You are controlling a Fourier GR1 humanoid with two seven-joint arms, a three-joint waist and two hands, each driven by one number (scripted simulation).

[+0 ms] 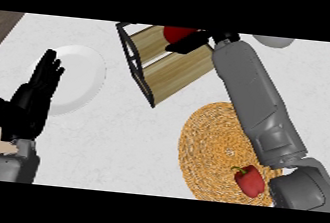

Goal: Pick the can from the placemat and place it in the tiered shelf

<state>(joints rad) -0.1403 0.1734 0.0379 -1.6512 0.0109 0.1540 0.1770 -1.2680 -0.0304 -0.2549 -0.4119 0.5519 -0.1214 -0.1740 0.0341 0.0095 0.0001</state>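
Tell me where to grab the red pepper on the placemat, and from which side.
Grip the red pepper across its broad body, coming from above. It lies on its side on the woven placemat, green stem pointing up-left, and the right forearm crowds its right side.

can point(180, 34): red, mostly hidden by the black right hand point(190, 42)
tiered shelf point(165, 63): light wood grain boards, thin black frame
placemat point(220, 151): woven straw, golden orange, spiral weave
bell pepper point(250, 180): red with a little green stem
plate point(81, 78): plain white
counter point(120, 144): pale grey-white, faint speckle
left hand point(32, 98): black
forearms: grey
bowl-ish thing point(273, 41) at top edge: light grey
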